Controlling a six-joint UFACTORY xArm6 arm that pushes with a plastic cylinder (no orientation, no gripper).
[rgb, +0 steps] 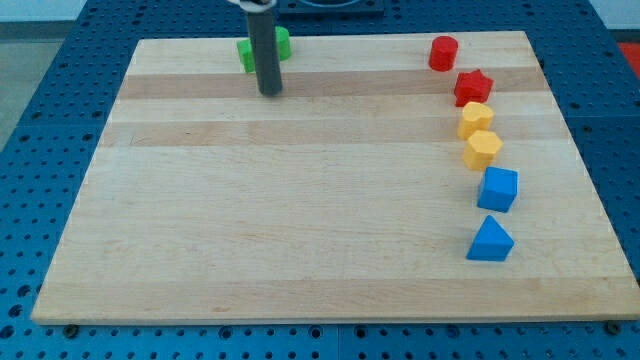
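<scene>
Camera view: my tip (270, 92), a bare rod with no hand to open or close, sits just below a partly hidden green block (280, 44) at the wooden board's (300, 220) top edge

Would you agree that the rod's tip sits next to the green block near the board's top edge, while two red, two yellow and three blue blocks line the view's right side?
Not quite: the camera view shows only two blue blocks, a blue cube and a blue triangular block, not three. The rest holds: my tip is just below the green block at the view's top, with the red cylinder, red star and two yellow blocks on the right.
</scene>
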